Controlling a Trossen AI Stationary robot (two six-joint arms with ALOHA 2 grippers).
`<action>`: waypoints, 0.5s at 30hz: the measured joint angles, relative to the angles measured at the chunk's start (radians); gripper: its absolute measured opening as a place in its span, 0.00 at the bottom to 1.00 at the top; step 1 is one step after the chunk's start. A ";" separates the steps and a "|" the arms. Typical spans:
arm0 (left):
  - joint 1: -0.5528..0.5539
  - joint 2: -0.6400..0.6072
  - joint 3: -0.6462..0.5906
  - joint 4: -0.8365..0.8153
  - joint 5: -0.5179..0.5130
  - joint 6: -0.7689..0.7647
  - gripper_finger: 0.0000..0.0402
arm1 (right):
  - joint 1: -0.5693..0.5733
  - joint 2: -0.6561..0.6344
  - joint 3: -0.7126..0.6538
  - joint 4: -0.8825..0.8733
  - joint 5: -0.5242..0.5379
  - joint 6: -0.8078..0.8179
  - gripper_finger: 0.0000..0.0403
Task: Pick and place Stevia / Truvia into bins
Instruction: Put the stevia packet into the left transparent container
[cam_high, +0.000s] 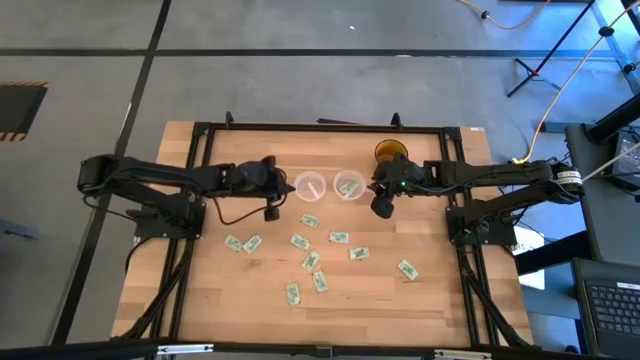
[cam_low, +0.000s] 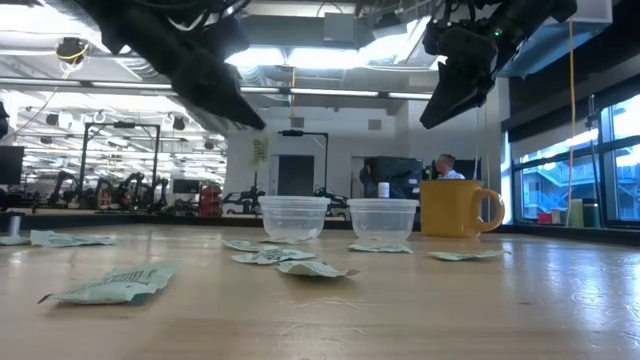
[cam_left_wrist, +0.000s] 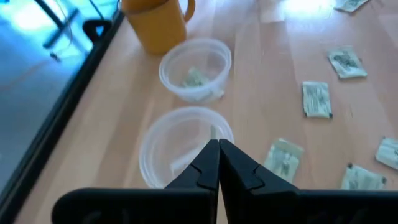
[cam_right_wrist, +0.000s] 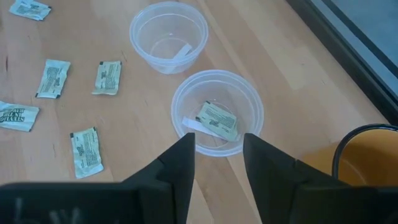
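Beside two small round clear plastic bins (cam_high: 328, 186) mid-table (cam_high: 220, 300), left hand (cam_high: 271, 212) hangs closed and empty, right hand (cam_high: 382, 207) parted, empty; pale green paper sachets (cam_high: 310, 262) lie scattered nearer the table's front, one inside.

Robotics lab w/ open-plan workspace. More robot arms (cam_low: 130, 188) on benches in bkgd, light stands (cam_high: 545, 60), exposed ceiling ducts (cam_low: 330, 75).

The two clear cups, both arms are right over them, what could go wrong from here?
1. The left end effector, shut, hangs right above the left cup; dropping lower could tip it.
2. The right end effector, open, hangs near the right cup and the yellow mug; a swing might knock either.
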 joint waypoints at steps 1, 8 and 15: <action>0.000 0.009 0.000 0.017 0.001 0.013 0.00 | 0.000 0.000 0.000 0.000 0.000 0.000 0.34; 0.002 0.136 0.001 0.137 -0.003 0.076 0.00 | 0.000 0.000 0.000 0.001 0.000 0.022 0.34; 0.005 0.237 0.001 0.265 -0.052 0.151 0.00 | 0.000 0.000 0.000 0.000 0.000 0.026 0.34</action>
